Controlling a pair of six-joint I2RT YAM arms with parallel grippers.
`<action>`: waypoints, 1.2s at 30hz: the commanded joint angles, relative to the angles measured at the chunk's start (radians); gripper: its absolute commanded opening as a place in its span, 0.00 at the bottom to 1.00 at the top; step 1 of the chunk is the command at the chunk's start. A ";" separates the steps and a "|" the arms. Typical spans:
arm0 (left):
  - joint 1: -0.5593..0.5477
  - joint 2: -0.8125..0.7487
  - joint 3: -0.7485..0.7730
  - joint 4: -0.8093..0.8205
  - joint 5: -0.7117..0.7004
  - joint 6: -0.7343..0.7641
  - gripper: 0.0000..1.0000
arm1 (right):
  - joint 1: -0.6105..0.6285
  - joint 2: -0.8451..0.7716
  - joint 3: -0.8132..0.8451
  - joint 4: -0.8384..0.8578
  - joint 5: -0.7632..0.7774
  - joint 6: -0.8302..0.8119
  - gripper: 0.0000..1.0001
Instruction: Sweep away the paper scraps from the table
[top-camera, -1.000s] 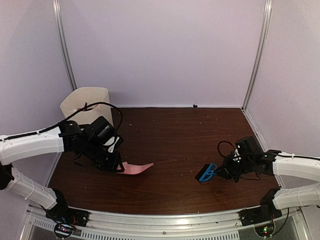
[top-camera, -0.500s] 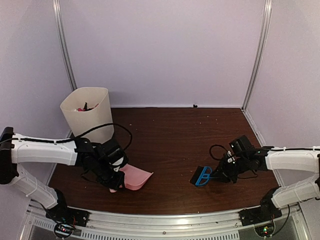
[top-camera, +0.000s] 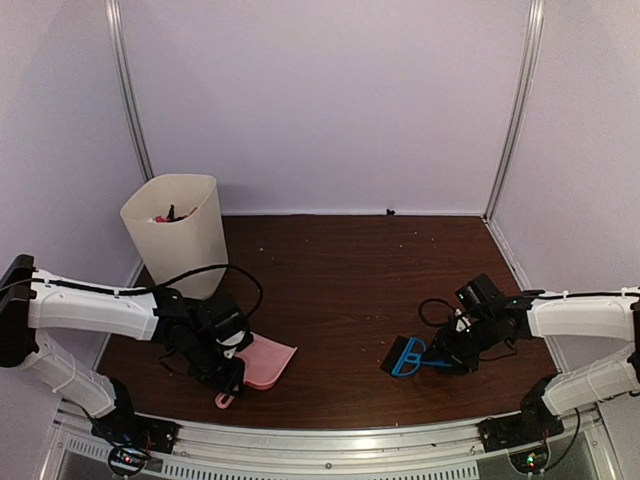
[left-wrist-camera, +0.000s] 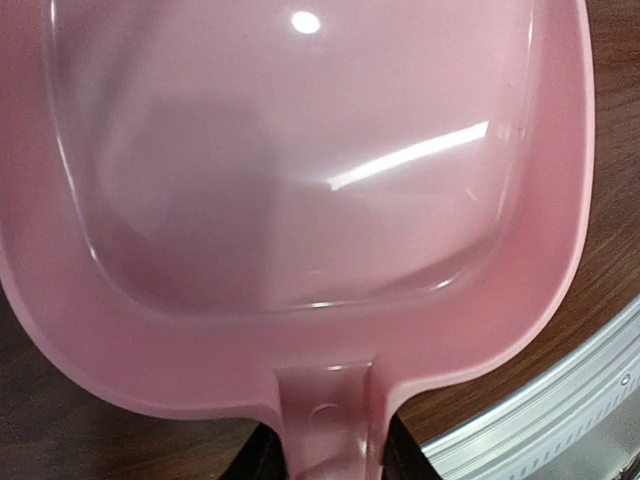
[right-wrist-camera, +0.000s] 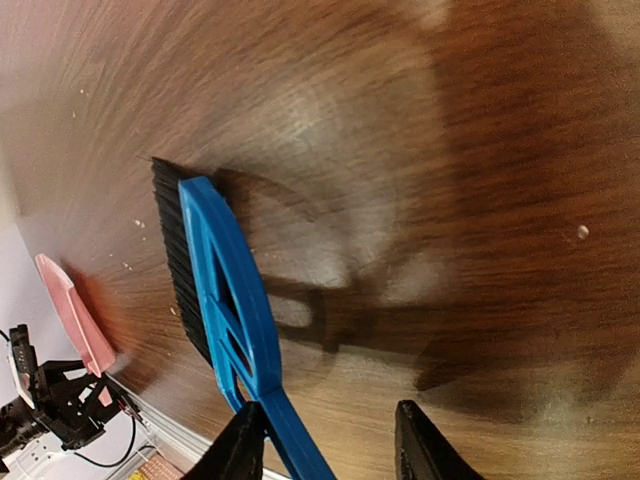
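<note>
Far left, back: cream bin (top-camera: 172, 250) upright against the wall; pink and dark bits show at its mouth, taken to be the paper scraps (top-camera: 168, 214); no thumb-sized scrap is seen anywhere on the table (top-camera: 340, 290), only a few pale specks too small to name.

Front left: left gripper (top-camera: 228, 378) low over the wood, fingers clamped 1 on each side of the handle of the pink dustpan (top-camera: 268, 360); in the left wrist view the pan fills the frame and its bowl is bare; it looks flat or nearly flat on the wood, close to the silver rail (top-camera: 330, 440).

Right: blue hand brush (top-camera: 405, 356) lies on its side on the wood, well apart from the pan; right gripper (top-camera: 447, 355) sits at its handle end; in the right wrist view the 2 fingers (right-wrist-camera: 238, 445) stand wider apart than the handle, which lies beside 1 of them with bare wood showing next to the other; read as not gripping.

Judgement: sweeping looks done; step in hand is parking the tools. To do it well: settle the pan fully flat before letting go, so it does not tip or slide toward the rail; open wide, then rise straight up so no finger drags handle or bristles.
</note>
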 joint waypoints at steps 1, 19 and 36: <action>-0.003 0.014 -0.023 -0.059 0.033 -0.006 0.34 | 0.005 0.015 0.005 -0.078 0.063 -0.013 0.47; -0.004 0.015 0.162 -0.209 -0.005 0.051 0.62 | -0.008 0.067 0.167 -0.296 0.178 -0.194 0.84; 0.019 0.097 0.635 -0.451 -0.311 0.146 0.63 | -0.016 0.043 0.591 -0.483 0.386 -0.365 1.00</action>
